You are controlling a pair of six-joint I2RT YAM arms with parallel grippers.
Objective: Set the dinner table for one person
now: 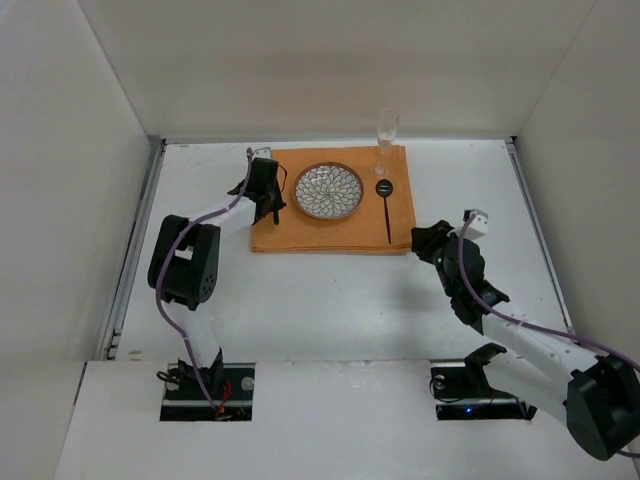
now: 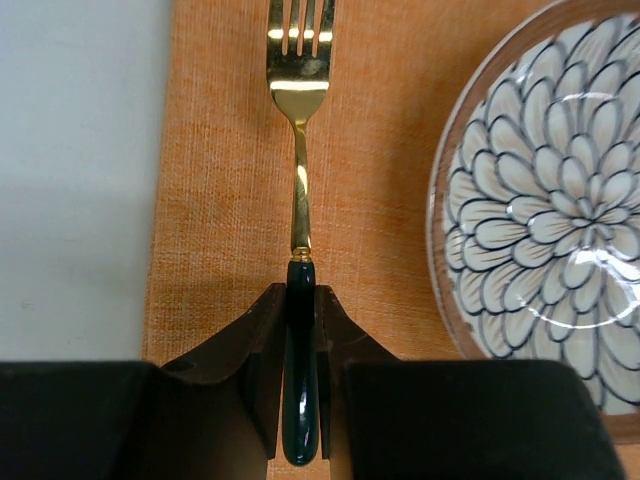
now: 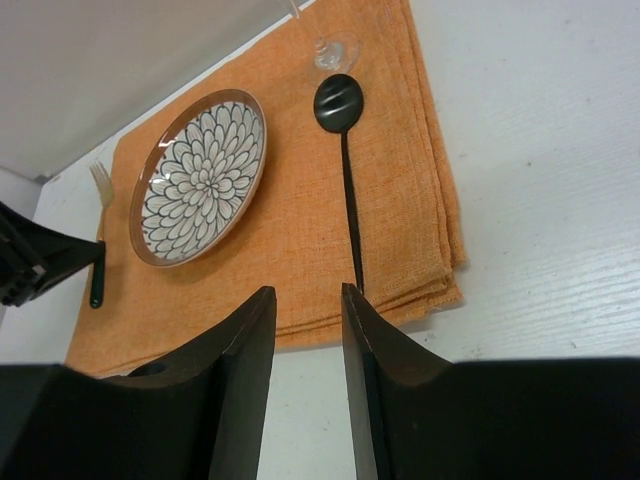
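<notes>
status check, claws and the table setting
Left claw shut on fork, over mat left of plate. Right claw open, empty, by mat's near corner. Dinner table: spoon, glass right of plate. Nothing in the way.

Soft, even light falls from overhead — the dinner table [image 1: 330,300] glows bright white, with only faint shadows on it. A pale sheen streaks the plate [image 2: 600,312] and fork [image 2: 300,170]. Close up, the left gripper [image 2: 300,298] looks dark and slightly blurred.

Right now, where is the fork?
In the left wrist view, the fork is over the mat's left part, left of the plate, its dark handle held in the left gripper.
</notes>
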